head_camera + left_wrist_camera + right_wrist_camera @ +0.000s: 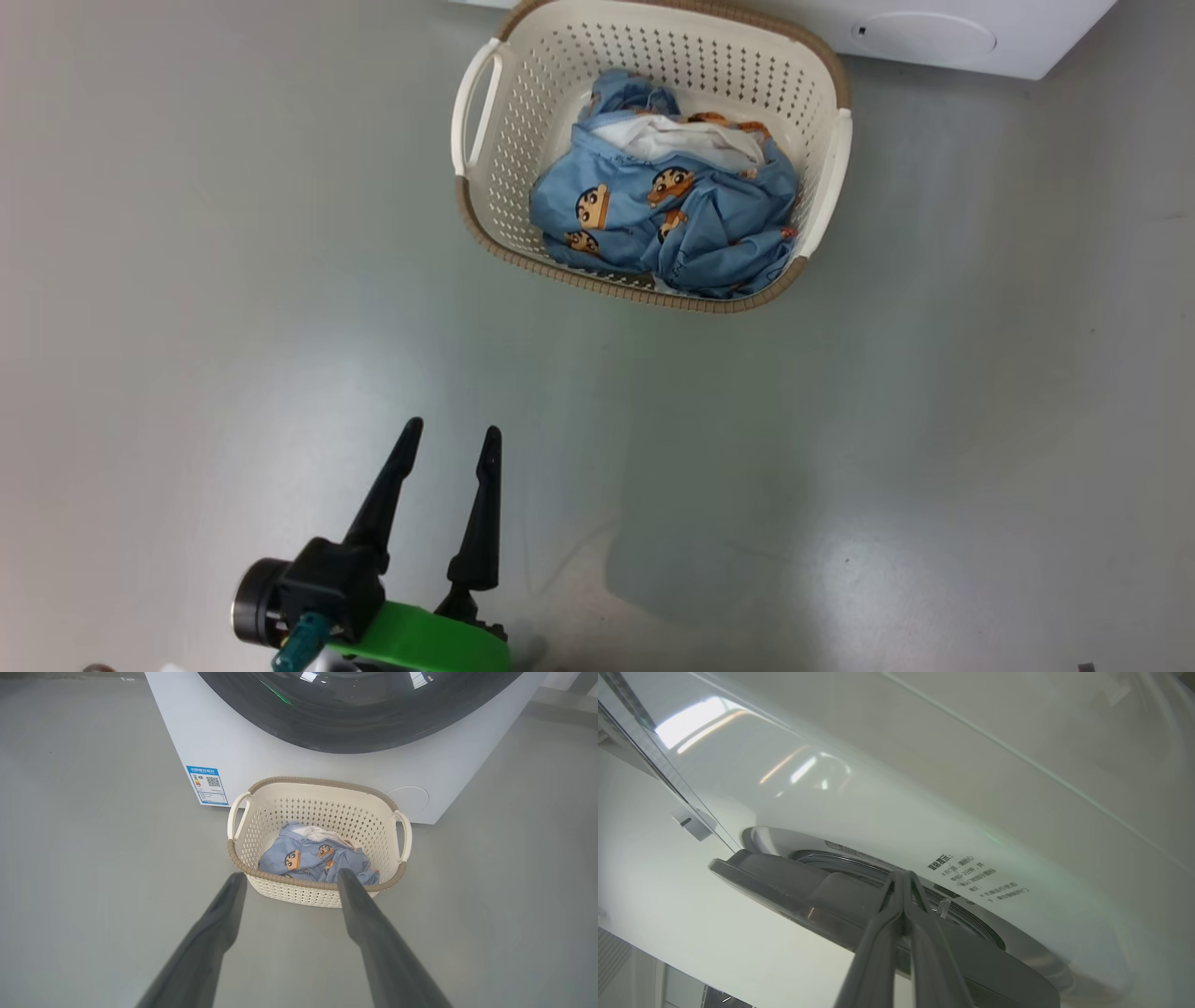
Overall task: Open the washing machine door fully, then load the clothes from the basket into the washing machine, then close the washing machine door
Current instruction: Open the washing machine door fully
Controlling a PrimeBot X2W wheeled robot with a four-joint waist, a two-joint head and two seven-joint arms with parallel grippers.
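The cream basket (560, 84) stands on the floor in front of the washing machine (243, 751), with the light blue cartoon-print clothes (672, 215) bundled inside it. My left gripper (451, 429) hangs open and empty over the floor, short of the basket (322, 812) and clothes (313, 858). The door's glossy black rim (355, 714) shows above the basket. In the right wrist view the washing machine door (784, 891) stands slightly ajar from the white front (971, 812). My right gripper (903, 873) is shut, its tips at the gap behind the door's edge.
Grey floor lies all around the basket. A blue label sticker (208, 785) sits low on the machine's left front and a round cover (411, 802) low on its right, the cover also seen in the head view (924, 37). Printed text (971, 882) marks the front near the door.
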